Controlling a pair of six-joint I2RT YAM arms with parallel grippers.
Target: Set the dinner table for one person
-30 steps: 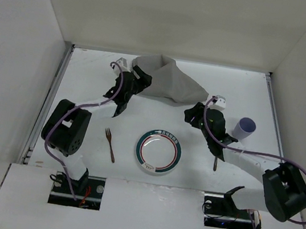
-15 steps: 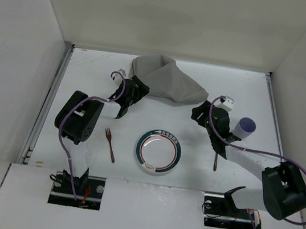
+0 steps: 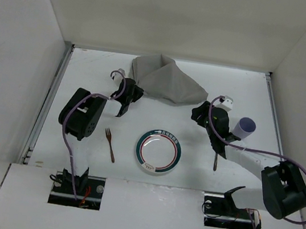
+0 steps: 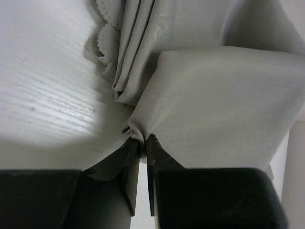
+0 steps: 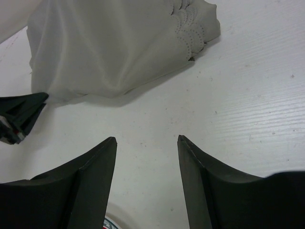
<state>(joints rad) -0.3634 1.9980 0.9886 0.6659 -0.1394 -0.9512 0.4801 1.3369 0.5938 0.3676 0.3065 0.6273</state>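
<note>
The round white plate with a green-and-red rim [image 3: 157,152] shows its bare white face. A lilac cup [image 3: 246,127] stands upright to its right, its inside unclear. The left gripper [image 4: 142,140] reaches forward from a bent elbow, low over the matte white dinner table [image 3: 90,70]. It is pinched tight on a fold of the crumpled grey cloth [image 3: 169,81]. The right gripper [image 5: 145,140] hangs spread wide above the table, holding nothing.

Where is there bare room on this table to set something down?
Bare: the far-left corner beside the cloth; the far-right corner behind the cup; the band between cloth and plate. Crowded: right of the plate, where the right arm reaches over a utensil.
</note>
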